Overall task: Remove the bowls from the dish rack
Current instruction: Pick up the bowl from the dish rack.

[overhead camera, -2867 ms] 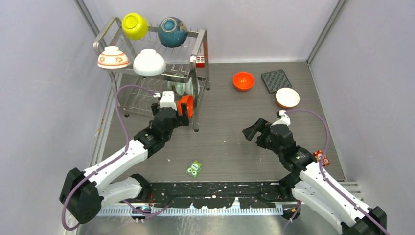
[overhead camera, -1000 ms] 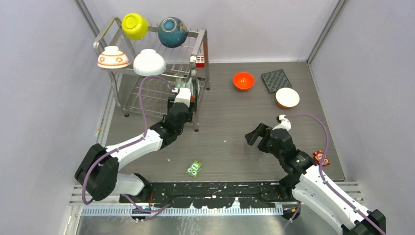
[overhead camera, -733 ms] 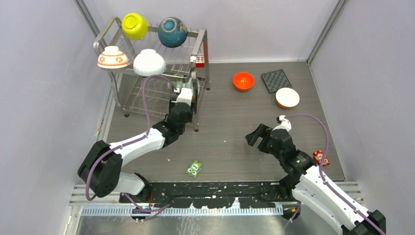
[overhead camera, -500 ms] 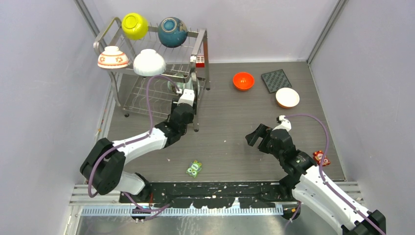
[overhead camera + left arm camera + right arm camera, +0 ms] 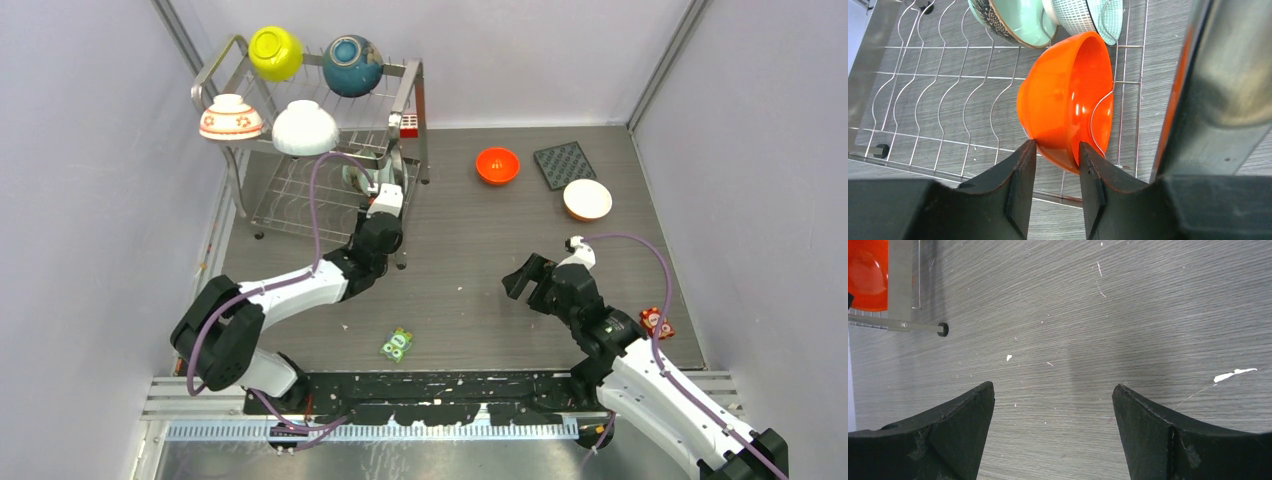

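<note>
Now left tool further into dish rack, narrowed around orange bowl

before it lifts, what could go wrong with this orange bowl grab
The left end effector straddles only the glossy rim of the orange bowl, so it may slip or pivot. A wire prong of the dish rack stands inside the bowl and could snag it. The pale green bowl close behind could get knocked.
</note>
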Available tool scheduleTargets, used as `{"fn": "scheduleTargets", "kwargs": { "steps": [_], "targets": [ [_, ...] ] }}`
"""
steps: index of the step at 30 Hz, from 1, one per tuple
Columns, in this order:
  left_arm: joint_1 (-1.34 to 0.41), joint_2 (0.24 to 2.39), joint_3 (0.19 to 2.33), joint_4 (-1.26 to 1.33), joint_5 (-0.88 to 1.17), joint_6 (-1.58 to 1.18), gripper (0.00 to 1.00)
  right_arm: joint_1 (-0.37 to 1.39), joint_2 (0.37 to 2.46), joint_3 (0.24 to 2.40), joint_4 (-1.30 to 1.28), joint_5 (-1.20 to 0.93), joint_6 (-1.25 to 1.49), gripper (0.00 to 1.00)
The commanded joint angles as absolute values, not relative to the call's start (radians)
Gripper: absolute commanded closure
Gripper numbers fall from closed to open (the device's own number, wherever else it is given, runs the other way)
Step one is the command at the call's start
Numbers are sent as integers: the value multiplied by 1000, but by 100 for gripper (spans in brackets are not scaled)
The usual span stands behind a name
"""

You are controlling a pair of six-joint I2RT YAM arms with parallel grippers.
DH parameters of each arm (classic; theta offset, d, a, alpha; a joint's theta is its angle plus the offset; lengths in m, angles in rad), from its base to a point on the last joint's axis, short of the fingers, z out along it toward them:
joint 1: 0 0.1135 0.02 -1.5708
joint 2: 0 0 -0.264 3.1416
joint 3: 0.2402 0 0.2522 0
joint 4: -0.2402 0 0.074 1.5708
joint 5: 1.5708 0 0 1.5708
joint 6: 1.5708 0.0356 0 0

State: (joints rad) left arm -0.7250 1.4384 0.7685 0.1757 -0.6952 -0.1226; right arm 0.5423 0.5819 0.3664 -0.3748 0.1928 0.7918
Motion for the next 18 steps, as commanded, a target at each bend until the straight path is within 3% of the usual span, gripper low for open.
{"fn": "scheduleTargets", "kwargs": {
  "steps": [1, 10, 18],
  "targets": [
    [-732, 1446, 796, 219, -738, -121, 63, 548, 576, 363, -351, 222, 782, 9],
    [-736, 1443, 789, 233, -745, -118, 72, 548, 584, 359, -346, 225, 782, 9],
    [-741, 1434, 772, 253, -760, -114, 88, 549, 586, 355, -343, 226, 784, 9]
  ]
}}
